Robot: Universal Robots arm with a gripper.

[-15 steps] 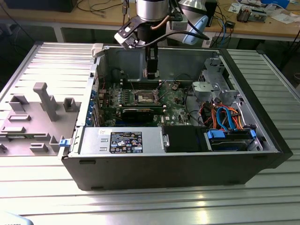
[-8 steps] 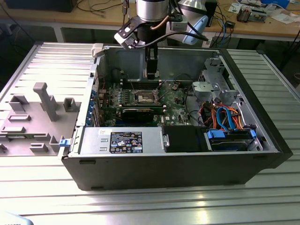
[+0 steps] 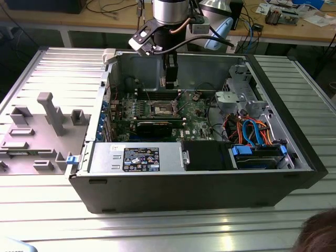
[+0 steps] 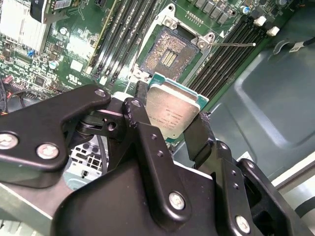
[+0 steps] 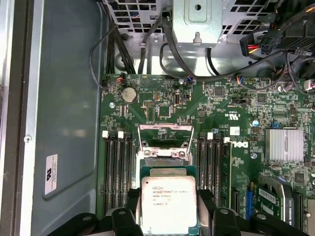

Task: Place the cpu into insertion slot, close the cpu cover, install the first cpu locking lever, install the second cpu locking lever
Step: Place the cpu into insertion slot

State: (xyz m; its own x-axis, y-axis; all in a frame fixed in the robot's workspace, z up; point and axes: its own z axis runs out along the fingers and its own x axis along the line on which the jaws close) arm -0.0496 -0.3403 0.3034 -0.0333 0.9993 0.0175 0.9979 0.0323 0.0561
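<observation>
My gripper (image 5: 169,202) is shut on the cpu (image 5: 169,204), a small square chip with a dull silver top, one black finger (image 5: 132,206) on each of two opposite edges. The second wrist view shows the same cpu (image 4: 172,110) in the gripper (image 4: 170,115), held in the air above the open insertion slot (image 4: 167,54) with its bare contact field. The cpu cover (image 5: 165,140), a thin silver frame, stands flipped open at the slot's far side. A thin locking lever (image 4: 236,44) sticks out beside the slot. In the exterior view the gripper (image 3: 169,81) hangs over the motherboard, just behind the insertion slot (image 3: 161,108).
The open computer case (image 3: 294,157) lies on a ribbed metal table. Memory slots (image 5: 118,167) flank the socket. A black expansion card (image 3: 155,125), a power supply (image 3: 136,157) and drive cables (image 3: 252,128) lie nearby. A grey fixture (image 3: 47,121) stands at the exterior view's left, a person's head (image 3: 317,233) at its lower right.
</observation>
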